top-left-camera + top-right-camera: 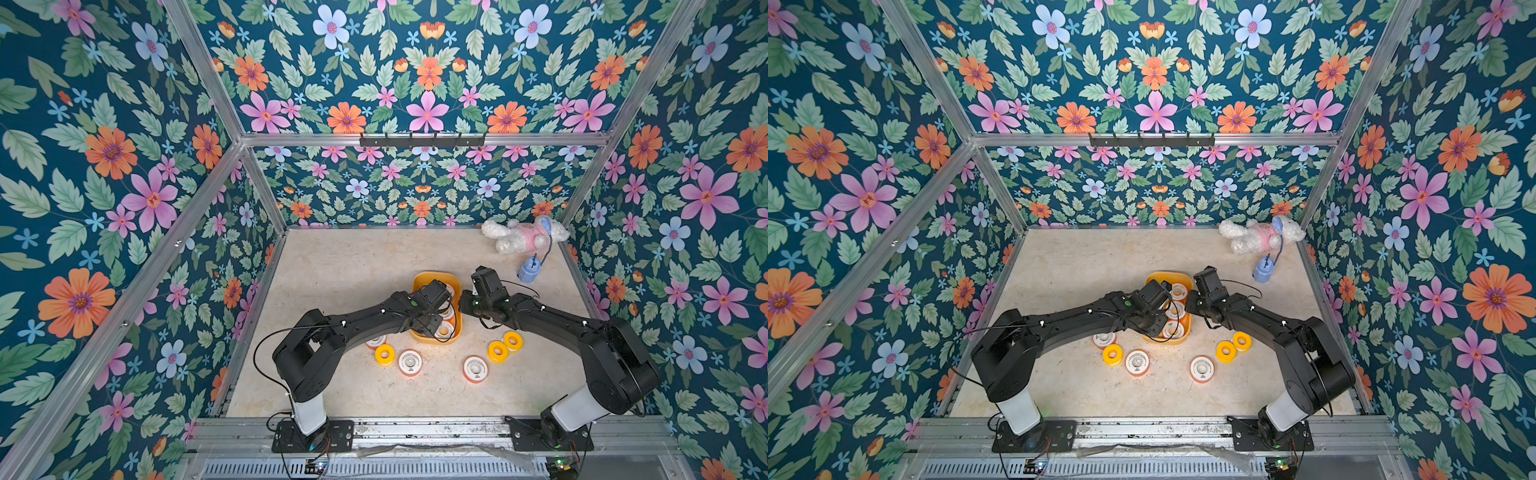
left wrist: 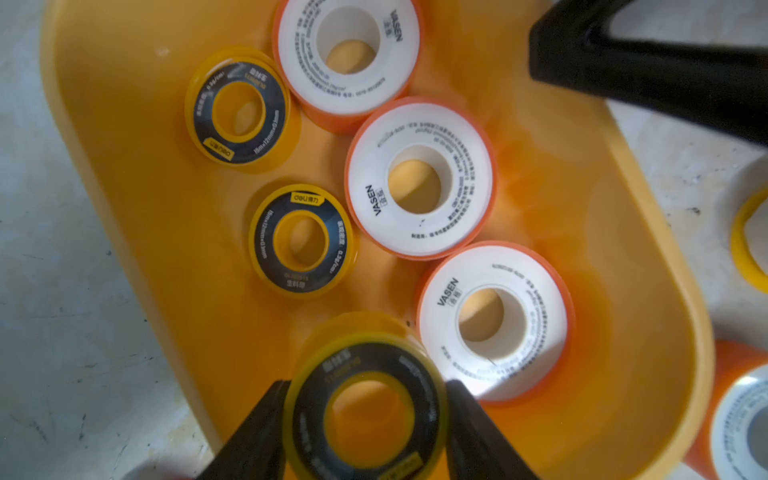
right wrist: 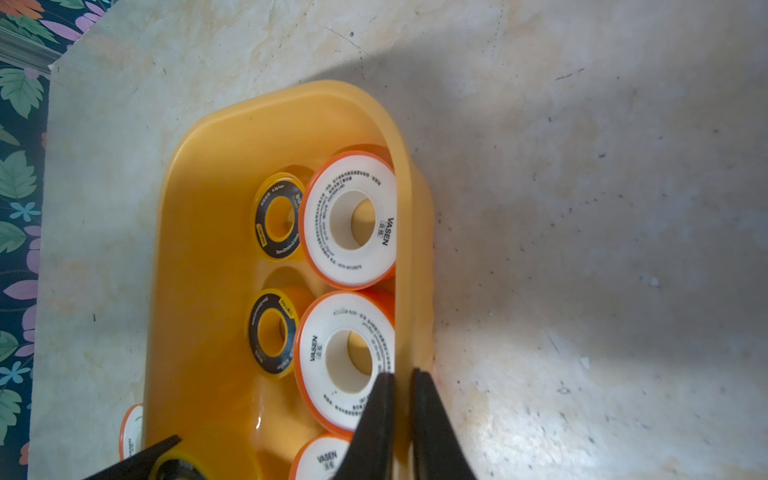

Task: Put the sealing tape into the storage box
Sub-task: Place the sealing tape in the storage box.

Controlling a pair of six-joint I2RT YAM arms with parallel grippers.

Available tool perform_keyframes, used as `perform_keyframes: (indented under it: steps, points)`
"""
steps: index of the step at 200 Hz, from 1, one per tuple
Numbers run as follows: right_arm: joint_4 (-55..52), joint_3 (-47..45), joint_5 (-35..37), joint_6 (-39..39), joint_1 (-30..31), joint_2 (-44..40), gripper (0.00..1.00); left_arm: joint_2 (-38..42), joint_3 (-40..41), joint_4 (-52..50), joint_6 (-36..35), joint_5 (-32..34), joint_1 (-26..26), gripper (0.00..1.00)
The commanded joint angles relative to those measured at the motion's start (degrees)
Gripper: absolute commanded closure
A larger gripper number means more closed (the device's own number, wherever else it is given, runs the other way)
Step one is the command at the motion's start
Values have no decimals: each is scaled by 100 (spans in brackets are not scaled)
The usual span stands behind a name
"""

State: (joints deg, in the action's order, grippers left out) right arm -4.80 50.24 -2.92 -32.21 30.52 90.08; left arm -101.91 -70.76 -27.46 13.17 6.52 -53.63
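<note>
The storage box [image 1: 424, 280] is a yellow tub in mid-table, seen in both top views with both wrists over it. Inside lie three white-faced sealing tape spools with orange rims [image 2: 374, 199] in a row, and two black-faced yellow spools [image 2: 266, 241] beside them. My left gripper [image 2: 365, 399] is shut on another black-faced yellow spool [image 2: 309, 409], held flat over the near end of the box. My right gripper [image 3: 402, 374] is shut on the box's right wall [image 3: 405, 249], one finger inside and one outside.
Several loose spools lie on the table in front of the box: yellow [image 1: 385, 354], white [image 1: 410, 362], white [image 1: 475, 368], two yellow [image 1: 497, 351]. A plush toy [image 1: 521, 235] and a blue object on a cord [image 1: 528, 271] sit at the back right.
</note>
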Motion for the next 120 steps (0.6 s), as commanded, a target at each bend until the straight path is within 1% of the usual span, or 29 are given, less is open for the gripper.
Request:
perform_keyframes:
  steps: [1, 97, 120]
  points:
    - [-30, -5, 83, 39, 2, -17, 85, -46, -50, -145, -63, 156, -3, 45]
    - [-45, -20, 96, 48, 6, -9, 85, -277, -142, -330, -90, 327, -59, 44]
    - [-41, -23, 98, 52, 2, 0, 84, -302, -140, -338, -82, 397, -68, 42]
